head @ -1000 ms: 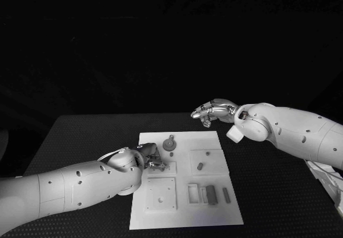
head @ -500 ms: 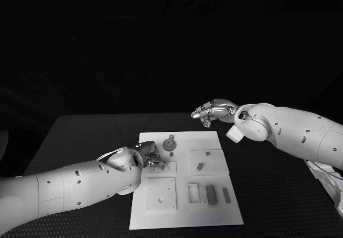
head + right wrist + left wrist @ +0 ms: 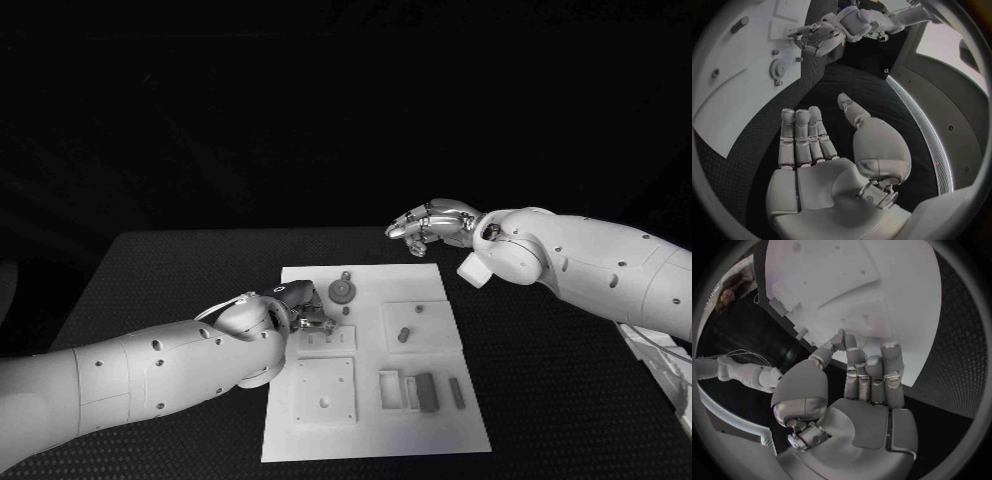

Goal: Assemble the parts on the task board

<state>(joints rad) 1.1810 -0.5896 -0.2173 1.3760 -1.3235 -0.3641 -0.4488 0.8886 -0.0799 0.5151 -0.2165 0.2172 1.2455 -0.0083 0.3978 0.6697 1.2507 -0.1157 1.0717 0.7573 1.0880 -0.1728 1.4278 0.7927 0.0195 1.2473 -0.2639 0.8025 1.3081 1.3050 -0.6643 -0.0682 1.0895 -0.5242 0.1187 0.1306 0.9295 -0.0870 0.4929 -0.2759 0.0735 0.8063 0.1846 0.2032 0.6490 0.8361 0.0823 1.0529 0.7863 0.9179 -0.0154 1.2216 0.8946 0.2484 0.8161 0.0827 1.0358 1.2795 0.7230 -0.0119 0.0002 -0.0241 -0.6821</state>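
Note:
The white task board (image 3: 372, 440) lies in the middle of the black table. My left hand (image 3: 293, 308) is low over the board's left side. Its thumb and fingertips (image 3: 843, 341) pinch a small part (image 3: 320, 326) at a raised white block (image 3: 329, 340). My right hand (image 3: 428, 221) hovers above the table beyond the board's far right corner, fingers apart from the thumb and holding nothing (image 3: 814, 145). A gear-shaped part (image 3: 342, 291) lies on the far side of the board, a short peg (image 3: 405, 334) stands at its middle right, and bar-shaped parts (image 3: 424, 392) lie near the front.
A square white plate (image 3: 326, 390) with holes sits on the board's near left. The right wrist view shows the board (image 3: 729, 95), the gear (image 3: 775, 68) and my left hand (image 3: 820, 37) from the far side. Black table surface (image 3: 548, 380) lies around the board.
My left hand has crept a little toward the far side of the board, still pinching at the block. The right hand has stayed where it was.

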